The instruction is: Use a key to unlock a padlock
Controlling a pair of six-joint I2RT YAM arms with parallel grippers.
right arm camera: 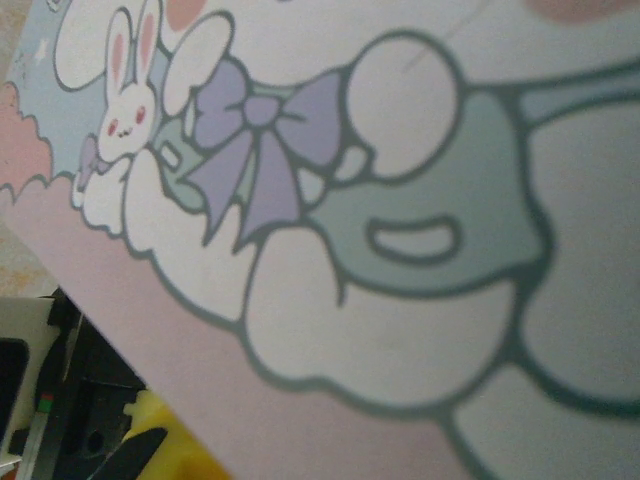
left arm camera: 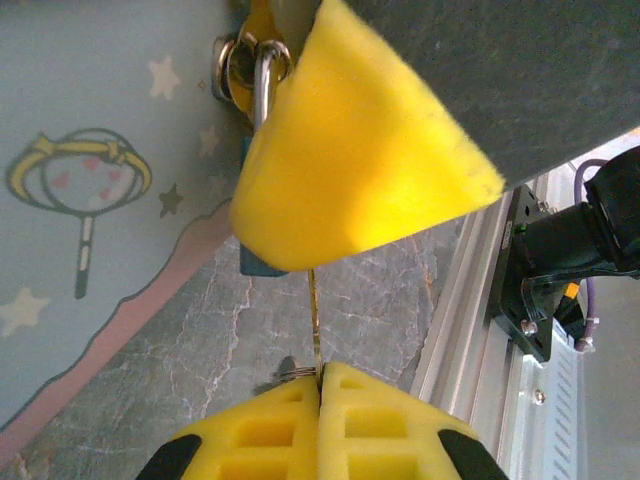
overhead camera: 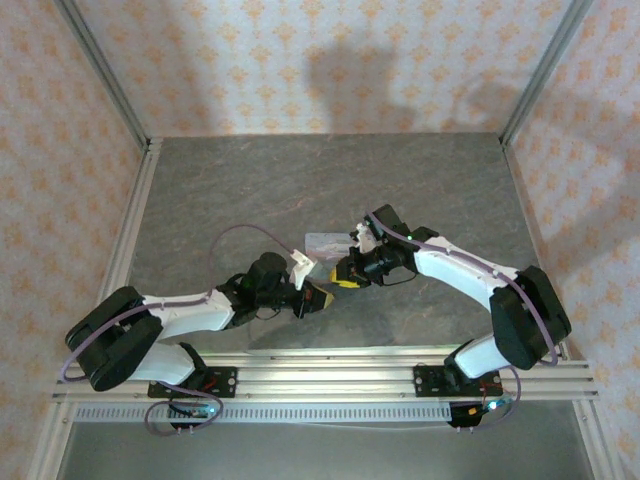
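Note:
In the left wrist view my left gripper (left arm camera: 320, 375) is shut on the key (left arm camera: 314, 320). Its thin brass blade points straight up from my yellow pads to the dark-blue padlock (left arm camera: 256, 263). Most of the padlock's body is hidden behind a yellow finger (left arm camera: 360, 150) of the right gripper, which pinches it. The metal shackle (left arm camera: 262, 85) and a ring stick out above that finger. From above, my left gripper (overhead camera: 318, 298) and right gripper (overhead camera: 347, 274) meet tip to tip at the table's middle, just in front of the tin.
The pale-blue cartoon tin (overhead camera: 325, 242) lies flat right behind both grippers; its lid (right arm camera: 400, 250) sits very close under the right wrist camera. An aluminium rail (overhead camera: 330, 372) runs along the near table edge. Patterned walls (overhead camera: 60, 150) close off three sides.

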